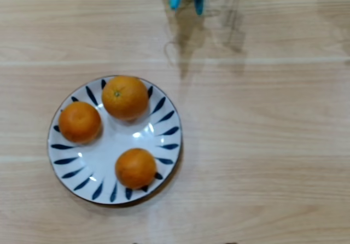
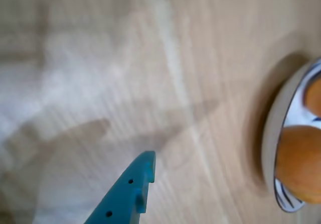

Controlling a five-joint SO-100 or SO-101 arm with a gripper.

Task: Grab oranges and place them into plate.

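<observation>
1. in the overhead view we find the plate (image 1: 164, 145) left of centre on the wooden table (image 1: 262, 145), with all three oranges resting inside it.
2. the largest orange (image 1: 125, 97) sits at the plate's upper edge; a second orange (image 1: 80, 122) lies at the left, and the third orange (image 1: 135, 168) lies at the lower middle. none of the three touches another.
3. the gripper (image 1: 187, 2) enters at the top edge of the overhead view, well apart from the plate. we see two blue fingers with a narrow gap between the tips and nothing between them, so the jaws are slightly parted and empty.
4. in the blurred wrist view we see one blue finger (image 2: 131, 191) over bare table, with the plate rim (image 2: 270, 148) and an orange (image 2: 300, 161) at the right edge.
</observation>
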